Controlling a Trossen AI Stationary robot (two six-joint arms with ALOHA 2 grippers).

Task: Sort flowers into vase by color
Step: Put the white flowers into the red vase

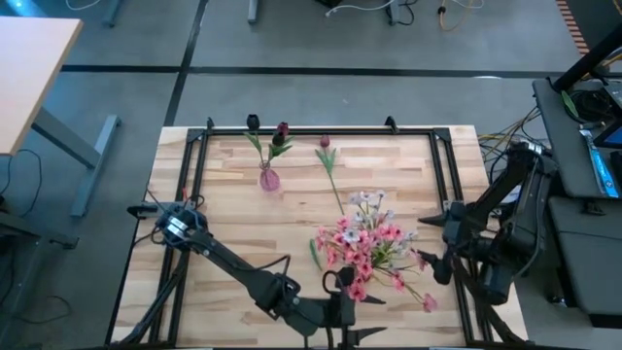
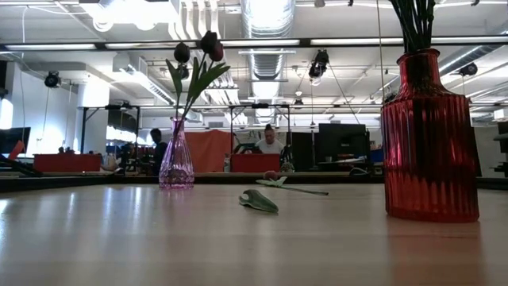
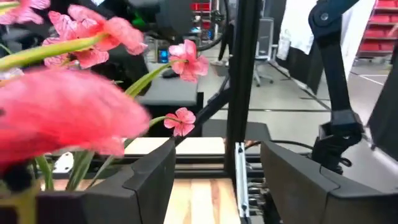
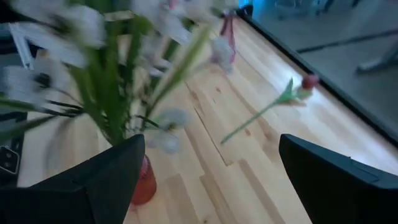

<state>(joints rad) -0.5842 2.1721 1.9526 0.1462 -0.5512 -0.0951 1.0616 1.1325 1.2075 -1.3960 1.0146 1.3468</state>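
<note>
Nearest us in the high view, the left pincer (image 1: 342,309) sits at the bottom edge, partly open and holding nothing, beside the pink spray flowers (image 1: 364,243). At right, the right pincer (image 1: 434,243) stands wide and empty. Three dark tulips stand in the small purple vase (image 1: 269,178) upper centre; one loose tulip (image 1: 328,156) lies near the far table (image 1: 233,224) edge, with bare boards at left. In the low view we see the red vase (image 2: 429,135) at right and a loose leaf (image 2: 259,201) at centre.

The spray flowers (image 1: 364,243) stand in a vase (image 2: 429,135) between both open grippers; a lone tulip (image 4: 273,106) lies beyond the right fingers (image 4: 336,180).
</note>
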